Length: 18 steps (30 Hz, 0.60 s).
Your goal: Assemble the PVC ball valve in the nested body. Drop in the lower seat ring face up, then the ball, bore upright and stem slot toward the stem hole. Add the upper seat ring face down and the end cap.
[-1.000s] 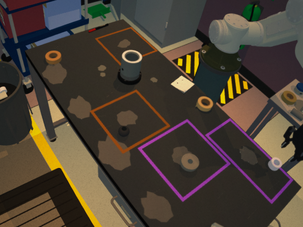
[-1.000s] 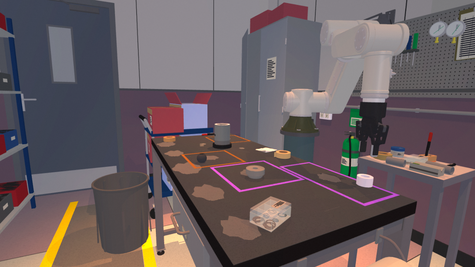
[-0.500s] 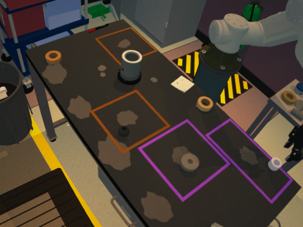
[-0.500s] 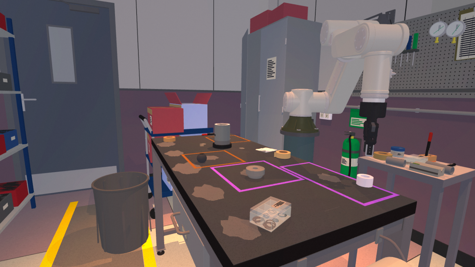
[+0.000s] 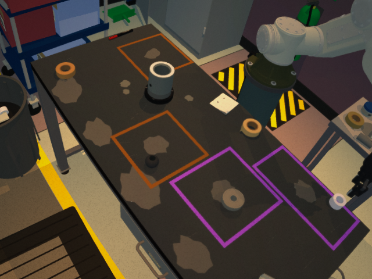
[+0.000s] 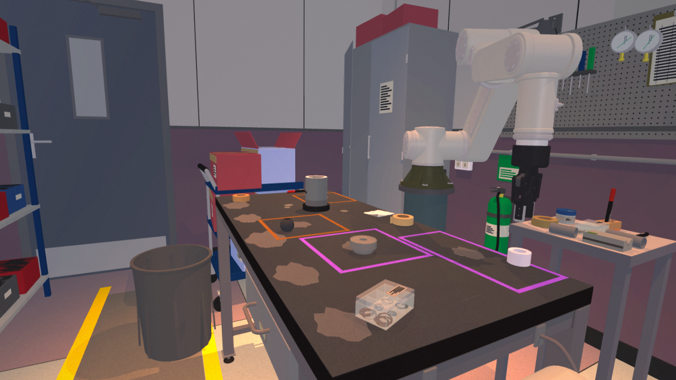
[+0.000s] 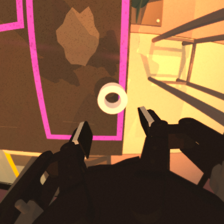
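The white seat ring (image 5: 337, 201) (image 6: 519, 256) (image 7: 112, 98) lies inside the right purple square, close to the table's far right edge. The grey valve body (image 5: 161, 79) (image 6: 316, 191) stands upright on a black base at the far end of the table. The dark ball (image 5: 152, 161) (image 6: 287, 225) sits in the near orange square. The tan end cap (image 5: 233, 198) (image 6: 363, 244) lies in the left purple square. My gripper (image 5: 359, 183) (image 6: 524, 208) (image 7: 113, 126) hangs above and just beyond the white ring, past the table edge. It is open and holds nothing.
A clear box of small rings (image 6: 385, 304) sits near the table's front. Two tan tape rolls (image 5: 251, 127) (image 5: 65, 70) and a paper note (image 5: 224, 103) lie on the table. A side table (image 6: 591, 234) with tools stands to the right. A bin (image 6: 171, 300) stands to the left.
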Each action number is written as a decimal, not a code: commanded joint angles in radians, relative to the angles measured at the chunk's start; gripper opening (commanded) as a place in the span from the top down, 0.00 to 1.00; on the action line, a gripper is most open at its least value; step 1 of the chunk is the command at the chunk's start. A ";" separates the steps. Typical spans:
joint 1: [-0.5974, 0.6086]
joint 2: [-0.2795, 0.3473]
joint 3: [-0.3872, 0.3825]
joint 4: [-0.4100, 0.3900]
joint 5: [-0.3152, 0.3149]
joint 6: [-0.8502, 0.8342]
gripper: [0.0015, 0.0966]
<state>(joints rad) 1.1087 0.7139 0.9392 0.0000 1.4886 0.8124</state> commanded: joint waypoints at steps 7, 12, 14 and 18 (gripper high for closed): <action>0.000 -0.001 -0.001 0.000 0.000 0.141 0.34; 0.000 -0.001 -0.001 0.000 0.000 0.227 0.34; 0.000 -0.001 -0.001 0.000 0.000 0.257 0.34; 0.000 -0.001 -0.001 0.000 0.000 0.310 0.34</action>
<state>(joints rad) 1.1087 0.7139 0.9392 0.0000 1.4886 1.1249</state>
